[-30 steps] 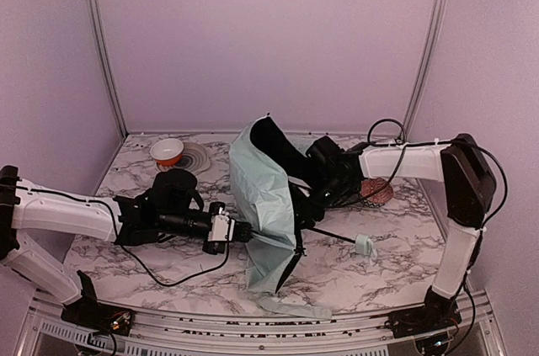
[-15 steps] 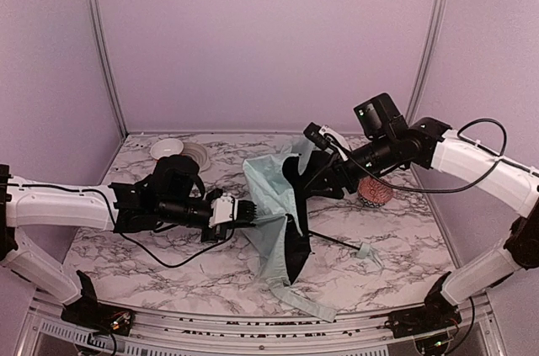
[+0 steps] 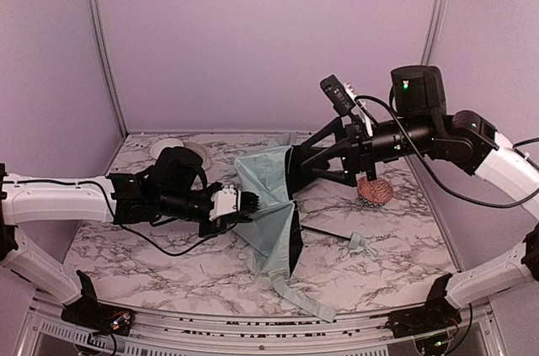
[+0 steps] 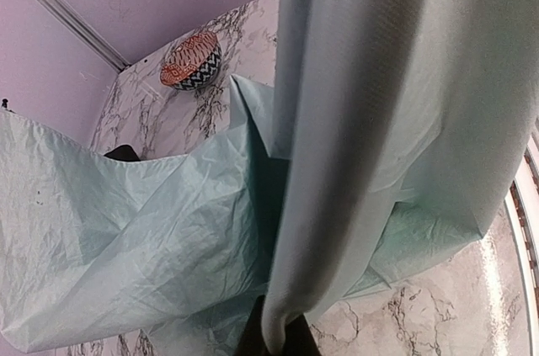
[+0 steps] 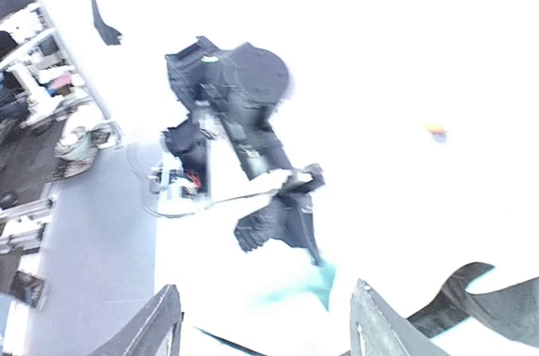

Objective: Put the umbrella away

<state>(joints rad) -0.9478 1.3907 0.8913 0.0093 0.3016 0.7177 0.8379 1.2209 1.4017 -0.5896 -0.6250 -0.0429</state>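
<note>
Umbrella (image 3: 271, 213) is lying half-collapsed in the middle of the table (image 3: 152, 263), its mint canopy (image 4: 168, 238) trailing toward the near edge and its slim shaft (image 3: 328, 234) running rightward to the small handle (image 3: 362, 244), so its long axis is pointing at the right edge. From the left edge the left gripper (image 3: 244, 201) is pinching a canopy fold with fingers pressed together, while farther back the right gripper (image 3: 292, 167) is hovering above the canopy's far rim, fingers spread around nothing; the handle is lying on its side, so the right arm is probably nearer the shaft
</note>
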